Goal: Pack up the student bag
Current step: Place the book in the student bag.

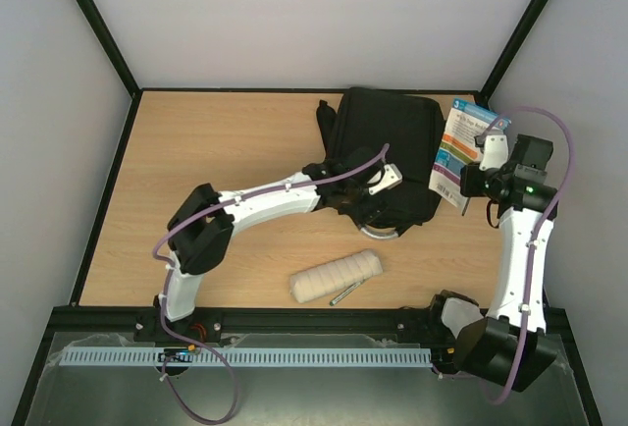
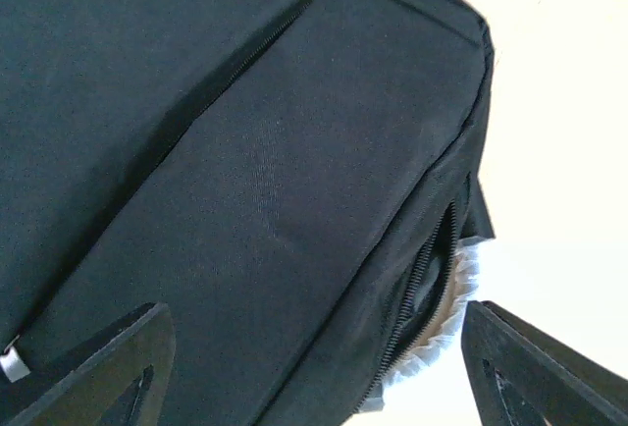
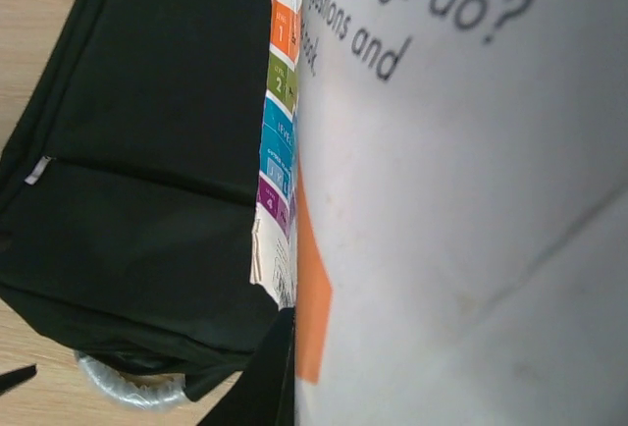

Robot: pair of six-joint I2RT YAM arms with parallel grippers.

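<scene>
The student bag (image 1: 388,146), a large black backpack, lies flat at the middle back of the table. My left gripper (image 1: 379,188) hovers over its near part. In the left wrist view the left gripper (image 2: 319,377) is open, with black fabric (image 2: 255,171) between its fingers (image 2: 108,367) and nothing gripped. A partly open zipper (image 2: 427,284) shows beside a pale grey loop (image 2: 453,303). My right gripper (image 1: 475,177) is shut on a colourful book (image 1: 459,146) held on edge just right of the bag. The book's white cover (image 3: 461,190) fills the right half of the right wrist view.
A rolled beige cloth (image 1: 336,277) and a pen (image 1: 345,293) lie near the front edge, in front of the bag. A pale grey loop (image 1: 383,233) sticks out at the bag's near end. Black frame rails and white walls border the wooden table (image 1: 196,151).
</scene>
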